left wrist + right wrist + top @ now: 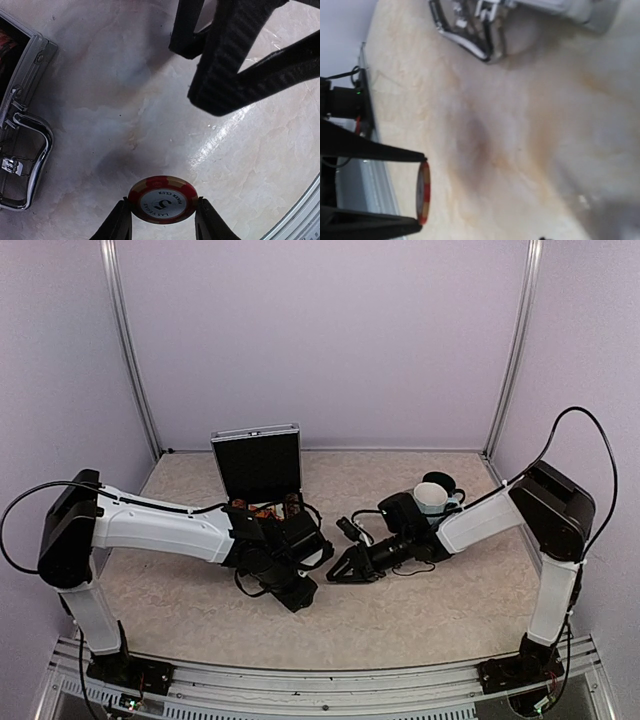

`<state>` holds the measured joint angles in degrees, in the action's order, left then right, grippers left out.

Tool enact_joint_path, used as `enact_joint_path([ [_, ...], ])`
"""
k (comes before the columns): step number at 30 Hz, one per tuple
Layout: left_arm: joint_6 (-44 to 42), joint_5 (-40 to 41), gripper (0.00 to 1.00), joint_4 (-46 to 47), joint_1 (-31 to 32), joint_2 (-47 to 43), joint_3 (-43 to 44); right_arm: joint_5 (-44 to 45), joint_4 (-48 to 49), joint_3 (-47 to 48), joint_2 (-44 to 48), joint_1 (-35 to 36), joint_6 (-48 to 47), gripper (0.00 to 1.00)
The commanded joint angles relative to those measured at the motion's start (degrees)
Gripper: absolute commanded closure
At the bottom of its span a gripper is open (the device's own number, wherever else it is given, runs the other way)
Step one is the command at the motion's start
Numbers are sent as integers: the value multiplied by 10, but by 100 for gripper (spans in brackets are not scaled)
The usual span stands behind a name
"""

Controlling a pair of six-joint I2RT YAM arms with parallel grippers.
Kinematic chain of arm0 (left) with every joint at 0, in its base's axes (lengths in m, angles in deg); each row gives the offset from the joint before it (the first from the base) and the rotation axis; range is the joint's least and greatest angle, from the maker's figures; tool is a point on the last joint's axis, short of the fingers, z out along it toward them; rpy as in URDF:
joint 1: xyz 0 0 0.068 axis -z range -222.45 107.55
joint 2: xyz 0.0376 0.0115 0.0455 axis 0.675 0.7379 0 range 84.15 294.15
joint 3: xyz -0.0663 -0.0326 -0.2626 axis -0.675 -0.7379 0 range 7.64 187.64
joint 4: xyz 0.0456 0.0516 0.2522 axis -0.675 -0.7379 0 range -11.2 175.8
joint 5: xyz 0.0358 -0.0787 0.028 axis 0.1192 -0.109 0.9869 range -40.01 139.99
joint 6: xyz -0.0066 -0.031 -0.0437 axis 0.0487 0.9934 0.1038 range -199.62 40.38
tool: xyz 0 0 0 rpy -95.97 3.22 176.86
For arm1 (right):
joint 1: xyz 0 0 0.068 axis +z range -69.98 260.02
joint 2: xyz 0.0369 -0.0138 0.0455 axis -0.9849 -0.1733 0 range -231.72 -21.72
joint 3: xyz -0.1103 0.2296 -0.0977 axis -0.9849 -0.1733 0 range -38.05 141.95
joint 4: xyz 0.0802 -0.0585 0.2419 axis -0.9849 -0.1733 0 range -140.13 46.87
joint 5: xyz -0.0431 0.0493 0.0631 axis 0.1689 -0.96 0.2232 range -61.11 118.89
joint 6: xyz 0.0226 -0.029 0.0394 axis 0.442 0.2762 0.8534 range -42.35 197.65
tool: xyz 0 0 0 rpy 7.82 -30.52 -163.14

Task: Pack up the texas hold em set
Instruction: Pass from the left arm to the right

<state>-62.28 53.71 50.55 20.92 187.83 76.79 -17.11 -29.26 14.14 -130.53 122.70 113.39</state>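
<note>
- Left hand (162, 204) clamped on the rim of a round red-and-white poker chip (162, 198) marked 5, at the bottom centre of the left wrist view, over the beige marbled worktop (150, 100)
- Right hand (338, 570), fingers apart and empty, just right of it in the top view
- Small silver ribbed aluminium briefcase (258, 465) stands open, upper centre-left

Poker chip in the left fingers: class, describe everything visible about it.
The poker chip is a round, plastic-looking disc: red rim with cream stripes, white centre printed with a 5 and small lettering. The left fingers pinch its edge on opposite sides, above the pale table, its face tilted towards the wrist camera.
</note>
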Motion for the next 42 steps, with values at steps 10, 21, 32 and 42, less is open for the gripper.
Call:
enact_joint_path([
  [10,11,9,60,26,-4,-23,-9,-87,189,-14,-64,31,134,54],
  [21,8,8,60,25,-4,-20,-7,-95,208,7,-94,48,156,58],
  [32,6,11,60,25,-3,-17,-7,-105,228,26,-117,61,174,66],
  [42,5,15,60,25,-3,-14,-9,-109,236,33,-126,64,183,79],
])
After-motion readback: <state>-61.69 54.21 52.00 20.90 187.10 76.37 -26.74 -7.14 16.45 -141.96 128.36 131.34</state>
